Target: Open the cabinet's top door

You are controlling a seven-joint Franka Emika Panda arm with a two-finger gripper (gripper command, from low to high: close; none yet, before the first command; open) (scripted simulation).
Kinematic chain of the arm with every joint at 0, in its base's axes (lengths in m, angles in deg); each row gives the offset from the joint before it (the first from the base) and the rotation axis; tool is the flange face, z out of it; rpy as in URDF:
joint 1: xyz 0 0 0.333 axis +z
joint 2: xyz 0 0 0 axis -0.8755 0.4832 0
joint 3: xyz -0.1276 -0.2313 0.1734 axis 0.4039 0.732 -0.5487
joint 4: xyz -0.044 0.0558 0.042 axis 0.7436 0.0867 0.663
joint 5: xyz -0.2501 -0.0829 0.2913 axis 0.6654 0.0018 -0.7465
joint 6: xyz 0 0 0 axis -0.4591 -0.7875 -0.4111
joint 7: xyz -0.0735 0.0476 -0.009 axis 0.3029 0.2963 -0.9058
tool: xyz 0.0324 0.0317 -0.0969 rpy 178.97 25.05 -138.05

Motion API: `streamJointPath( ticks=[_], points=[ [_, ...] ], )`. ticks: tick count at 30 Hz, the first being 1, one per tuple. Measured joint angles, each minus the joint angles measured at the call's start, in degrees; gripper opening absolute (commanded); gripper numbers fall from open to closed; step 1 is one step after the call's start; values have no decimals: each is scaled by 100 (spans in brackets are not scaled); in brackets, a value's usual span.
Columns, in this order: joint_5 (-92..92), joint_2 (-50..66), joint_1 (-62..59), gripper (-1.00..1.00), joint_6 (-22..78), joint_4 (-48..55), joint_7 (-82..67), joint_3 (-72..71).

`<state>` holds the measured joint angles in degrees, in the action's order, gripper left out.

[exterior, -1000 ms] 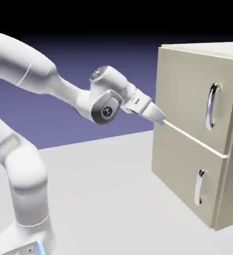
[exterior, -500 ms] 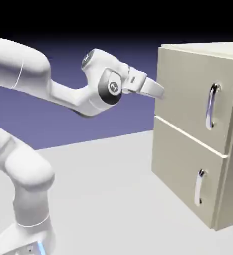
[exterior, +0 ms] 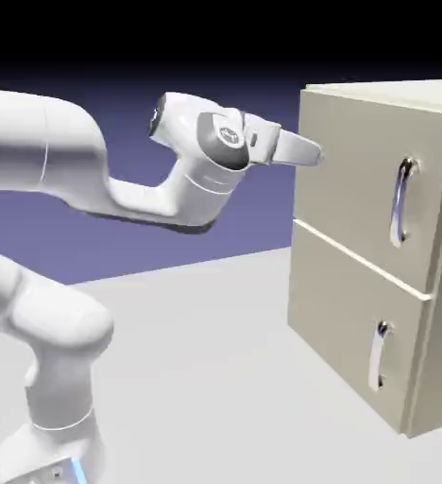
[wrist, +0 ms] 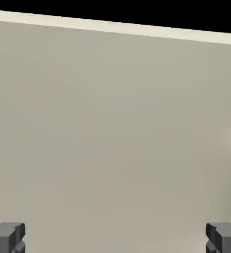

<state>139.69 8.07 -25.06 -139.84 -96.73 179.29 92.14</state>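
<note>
A: Exterior view first — what's biggest?
B: The table (exterior: 196,359), pale grey. The cabinet (exterior: 352,274) stands on it at the exterior view's right edge, beige and boxy.
A: And the arm?
B: The arm (exterior: 93,180) rises from the table's lower-left corner and stretches level toward the cabinet.
A: The top door?
B: The top door (exterior: 357,189) is the cabinet's upper panel, flush and closed, its handle (exterior: 401,200) a curved silver bar near the panel's right edge.
A: The gripper?
B: The gripper (exterior: 308,151) sits just beside the top door's left edge, well apart from the handle. In the hand view its fingertips (wrist: 7,236) stand wide, nothing between them, beige panel filling the frame.
</note>
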Motion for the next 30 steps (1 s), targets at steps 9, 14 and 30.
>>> streamJointPath(
  ticks=[9,14,30],
  points=[
    [2243,-387,855,0,135,413,1525,960],
    [3488,-602,1330,0,211,643,2372,1493],
    [7262,-1253,2770,0,438,1339,4938,3107]
  ],
)
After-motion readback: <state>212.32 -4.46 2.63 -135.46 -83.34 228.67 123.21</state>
